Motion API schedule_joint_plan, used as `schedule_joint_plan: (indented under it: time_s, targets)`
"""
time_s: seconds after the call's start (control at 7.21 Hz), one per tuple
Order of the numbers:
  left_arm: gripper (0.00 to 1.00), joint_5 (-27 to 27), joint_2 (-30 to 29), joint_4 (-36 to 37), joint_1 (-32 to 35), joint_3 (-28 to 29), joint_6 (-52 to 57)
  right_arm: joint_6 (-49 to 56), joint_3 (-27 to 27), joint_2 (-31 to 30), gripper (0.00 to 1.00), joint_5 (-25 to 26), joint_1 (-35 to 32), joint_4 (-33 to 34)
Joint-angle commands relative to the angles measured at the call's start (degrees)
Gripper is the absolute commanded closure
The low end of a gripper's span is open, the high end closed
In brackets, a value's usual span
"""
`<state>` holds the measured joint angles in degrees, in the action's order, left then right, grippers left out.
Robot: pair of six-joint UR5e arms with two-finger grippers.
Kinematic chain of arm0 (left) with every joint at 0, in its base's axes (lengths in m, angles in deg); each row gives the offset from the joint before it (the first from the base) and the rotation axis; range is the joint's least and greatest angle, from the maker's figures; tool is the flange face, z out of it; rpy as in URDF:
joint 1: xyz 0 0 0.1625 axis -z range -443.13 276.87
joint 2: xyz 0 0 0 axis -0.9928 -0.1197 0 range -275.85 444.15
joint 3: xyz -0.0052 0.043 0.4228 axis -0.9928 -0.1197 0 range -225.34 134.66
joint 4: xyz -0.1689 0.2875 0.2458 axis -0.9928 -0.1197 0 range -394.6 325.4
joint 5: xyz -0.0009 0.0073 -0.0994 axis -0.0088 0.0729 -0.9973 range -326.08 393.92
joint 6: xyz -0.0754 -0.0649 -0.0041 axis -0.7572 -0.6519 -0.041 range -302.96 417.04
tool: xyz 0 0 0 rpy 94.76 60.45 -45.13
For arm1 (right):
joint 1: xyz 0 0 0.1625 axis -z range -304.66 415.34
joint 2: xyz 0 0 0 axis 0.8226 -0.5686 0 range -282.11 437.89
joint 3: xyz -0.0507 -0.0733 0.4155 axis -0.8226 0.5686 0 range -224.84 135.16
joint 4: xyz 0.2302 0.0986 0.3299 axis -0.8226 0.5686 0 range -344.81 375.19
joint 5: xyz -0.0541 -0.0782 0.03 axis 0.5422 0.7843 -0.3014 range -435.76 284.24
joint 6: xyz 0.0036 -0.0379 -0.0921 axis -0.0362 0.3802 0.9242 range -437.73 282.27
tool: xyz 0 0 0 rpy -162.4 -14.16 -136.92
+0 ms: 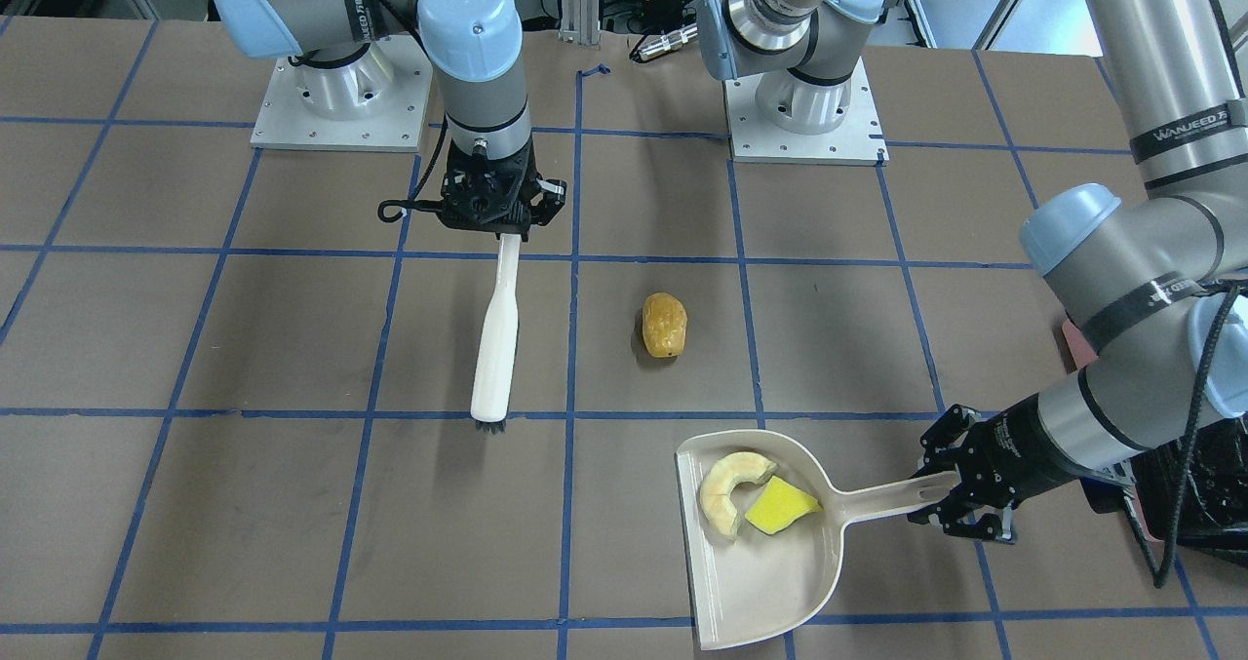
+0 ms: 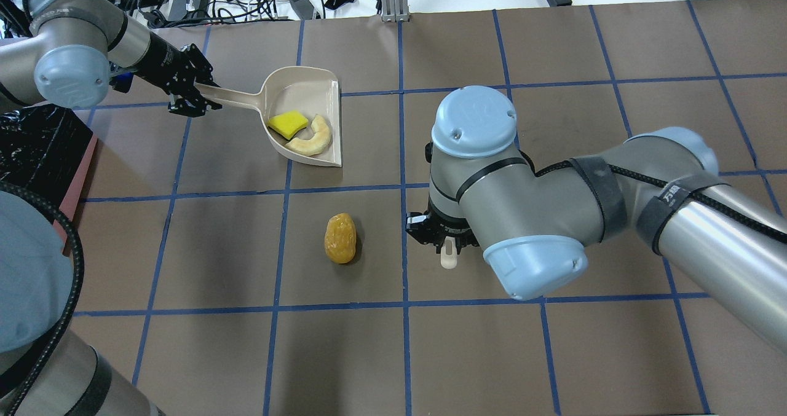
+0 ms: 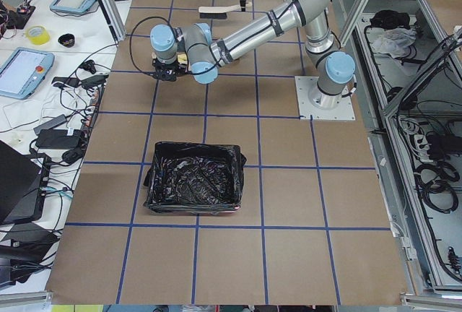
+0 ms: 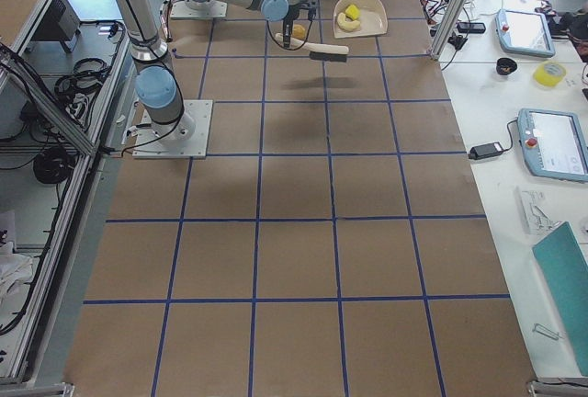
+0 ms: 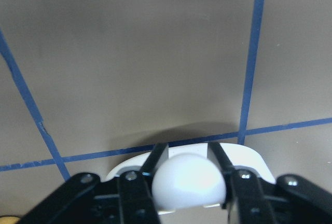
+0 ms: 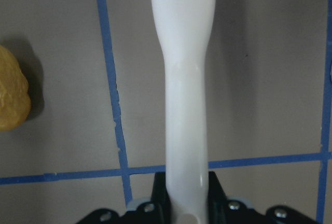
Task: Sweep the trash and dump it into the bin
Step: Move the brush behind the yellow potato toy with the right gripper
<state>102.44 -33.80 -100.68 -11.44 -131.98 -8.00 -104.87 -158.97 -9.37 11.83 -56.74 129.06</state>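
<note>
The beige dustpan (image 1: 770,582) holds two bits of trash, a cream crescent rind (image 1: 729,489) and a flat yellow scrap (image 1: 780,507). My left gripper (image 1: 951,489) is shut on the dustpan's handle (image 5: 189,180). The third bit of trash, an orange-brown lump (image 1: 664,325), lies on the table between dustpan and brush. My right gripper (image 1: 504,226) is shut on the white brush handle (image 6: 185,105), and the dark bristles (image 1: 487,426) point away from the robot. The lump (image 6: 11,97) lies to the side of the brush. The bin (image 3: 193,180), lined with a black bag, stands to the robot's left.
The brown table carries a grid of blue tape lines (image 1: 575,416). Both arm bases (image 1: 341,95) stand at the robot's edge of the table. The bin's pink side (image 2: 74,182) shows at the overhead view's left edge, close to my left arm. Cables and tablets lie beyond the far edge.
</note>
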Motion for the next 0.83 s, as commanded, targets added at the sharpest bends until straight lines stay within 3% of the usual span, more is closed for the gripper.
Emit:
schedule_joint_plan:
  time_s: [0.0,0.28,0.42,0.69]
  targets:
    - [1.0,0.12,-0.18,-0.8,-1.98,-0.81,5.08,-1.77,-0.56,0.25,0.82,-0.57,-1.38,0.3]
    - [1.0,0.91,-2.02,0.77,-2.08,-2.55,5.45,-5.96,-0.47,0.52,0.82,-0.4,-2.08,0.39]
    - [1.0,4.83,-2.29,5.56,-1.99,-5.0,4.92,-6.34,-0.65,0.6,0.82,0.21,-4.35,-0.13]
    - [1.0,6.19,-1.07,8.69,-1.81,-6.26,4.92,-12.55,-0.39,0.51,0.82,-0.05,-9.27,-0.14]
